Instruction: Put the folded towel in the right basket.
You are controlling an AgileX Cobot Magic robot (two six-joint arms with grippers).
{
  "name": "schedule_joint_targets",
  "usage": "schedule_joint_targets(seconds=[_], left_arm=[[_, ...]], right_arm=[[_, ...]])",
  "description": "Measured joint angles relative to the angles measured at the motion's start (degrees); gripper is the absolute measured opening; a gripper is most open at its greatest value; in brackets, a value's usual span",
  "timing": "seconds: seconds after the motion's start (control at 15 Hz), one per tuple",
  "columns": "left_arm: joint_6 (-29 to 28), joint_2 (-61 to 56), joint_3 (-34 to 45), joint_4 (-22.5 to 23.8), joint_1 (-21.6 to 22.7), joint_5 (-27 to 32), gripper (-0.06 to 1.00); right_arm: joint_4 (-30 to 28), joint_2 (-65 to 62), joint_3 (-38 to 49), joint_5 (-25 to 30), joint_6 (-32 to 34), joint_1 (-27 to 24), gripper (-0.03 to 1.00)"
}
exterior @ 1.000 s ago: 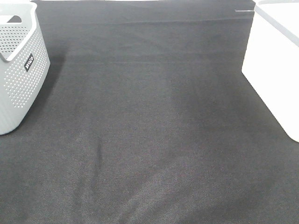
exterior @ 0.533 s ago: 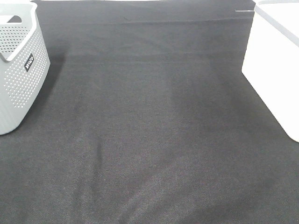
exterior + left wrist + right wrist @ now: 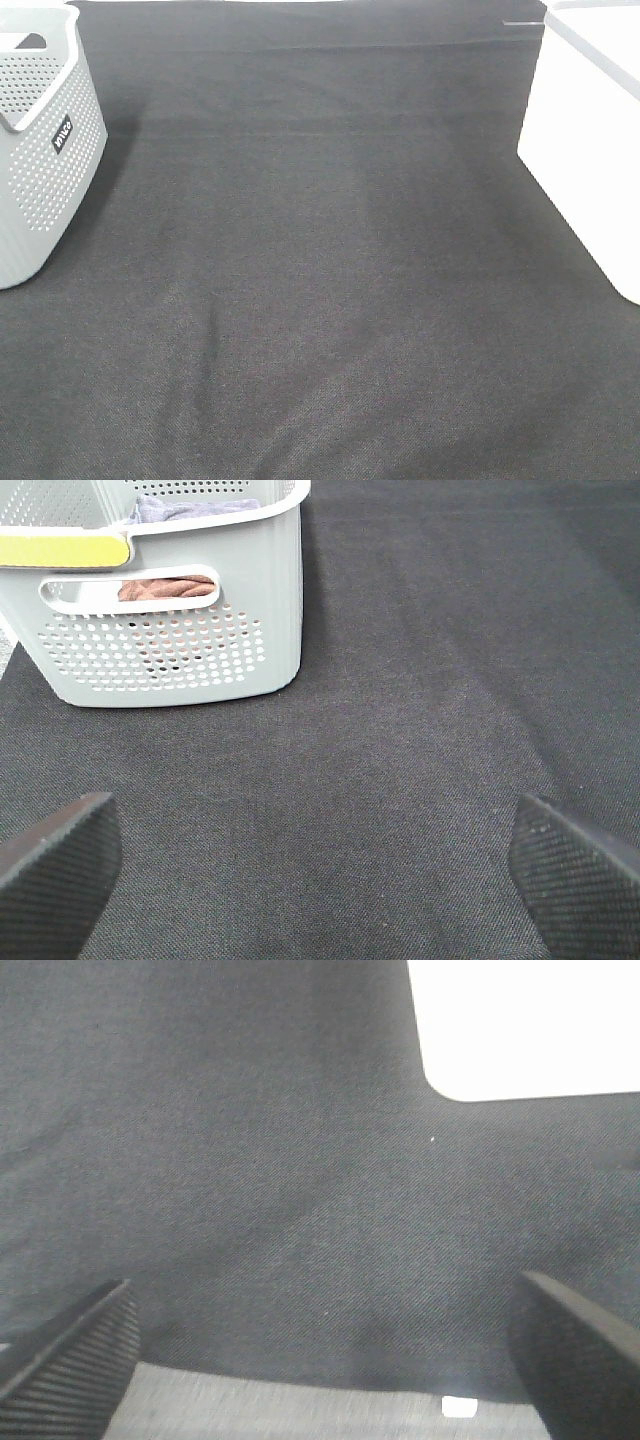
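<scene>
The right basket [image 3: 590, 140] is a plain white bin at the right edge of the exterior high view; its corner shows in the right wrist view [image 3: 520, 1030]. No loose folded towel lies on the dark cloth. Folded cloths, one brownish [image 3: 165, 587] and one grey-blue [image 3: 190, 508], lie inside the grey perforated left basket [image 3: 170, 640]. My left gripper [image 3: 320, 870] is open and empty, a short way in front of that basket. My right gripper [image 3: 320, 1360] is open and empty above the cloth, near the white basket. Neither gripper shows in the exterior high view.
The grey perforated left basket [image 3: 40, 150] stands at the left edge of the exterior high view. A dark cloth [image 3: 330, 280] with slight wrinkles covers the table. A yellow strip [image 3: 60, 550] lies on the grey basket's rim.
</scene>
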Motion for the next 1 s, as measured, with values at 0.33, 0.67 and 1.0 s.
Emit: schedule_joint_targets(seconds=[0.33, 0.67, 1.0], left_arm=[[0.00, 0.00, 0.00, 0.00, 0.00, 0.00, 0.98], [0.00, 0.00, 0.00, 0.00, 0.00, 0.00, 0.98], [0.00, 0.00, 0.00, 0.00, 0.00, 0.00, 0.98]], right_arm=[[-0.86, -8.48, 0.17, 1.49, 1.89, 0.00, 0.97], [-1.43, -9.80, 0.29, 2.01, 2.29, 0.00, 0.97], [-2.35, -9.80, 0.29, 2.06, 2.29, 0.00, 0.97]])
